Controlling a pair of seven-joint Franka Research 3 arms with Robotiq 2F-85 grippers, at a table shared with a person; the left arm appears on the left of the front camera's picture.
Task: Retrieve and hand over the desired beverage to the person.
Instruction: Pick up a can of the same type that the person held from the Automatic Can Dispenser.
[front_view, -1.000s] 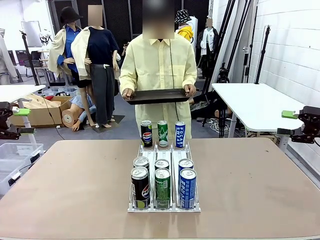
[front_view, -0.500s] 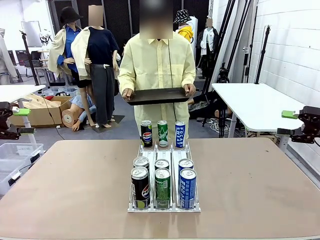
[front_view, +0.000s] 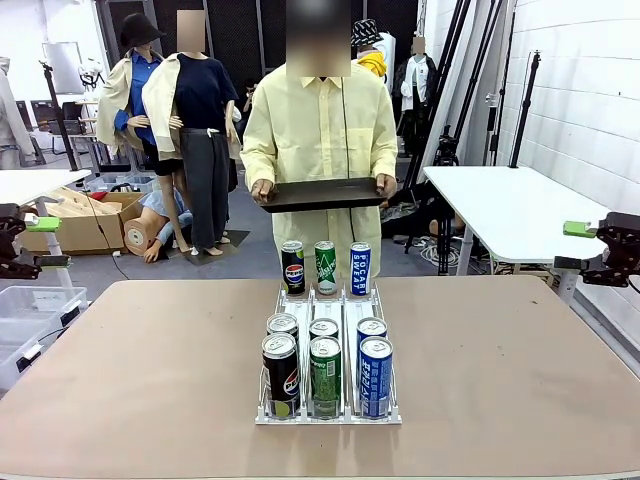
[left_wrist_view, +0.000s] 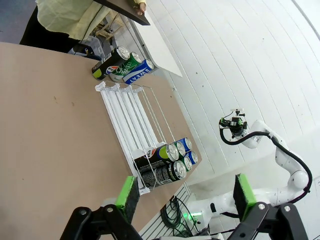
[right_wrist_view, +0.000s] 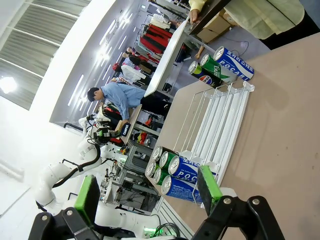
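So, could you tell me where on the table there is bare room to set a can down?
Both sides of the can rack are bare table, out to the left and right edges. A narrow strip runs between the rack and the near edge. The middle is crowded: six cans at the rack's near end, three cans standing at its far end.

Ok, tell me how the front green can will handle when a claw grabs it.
The front green can looks like stiff, smooth metal, so probably firm but a little slippery. Tall, narrow and upright, it may tip if pushed high. The black can and blue can stand close, so sideways pulls could knock them.
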